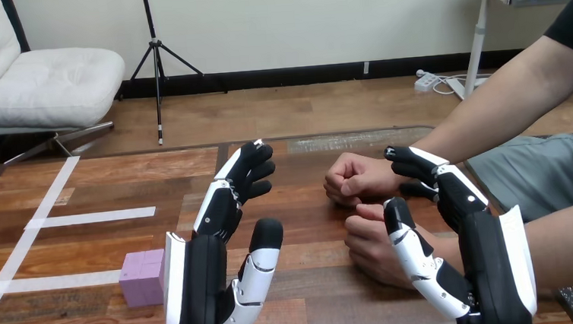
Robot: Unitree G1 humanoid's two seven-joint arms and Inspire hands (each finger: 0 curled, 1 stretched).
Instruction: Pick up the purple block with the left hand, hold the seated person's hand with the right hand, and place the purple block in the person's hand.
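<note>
Fingers (pixel 250 168) open, left hand (pixel 200 282) part-hiding purple block (pixel 140 275)

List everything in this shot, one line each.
table: one, brown wood, across the foreground
tape strips: three, white, on the table's left part
block: one, purple, on the table at left, beside the left arm
person's hands: two, both fisted, right of centre, the nearer one lower in view
left hand: one, black and white, open, raised at centre
right hand: one, black and white, open, at right beside the person's hands
</note>
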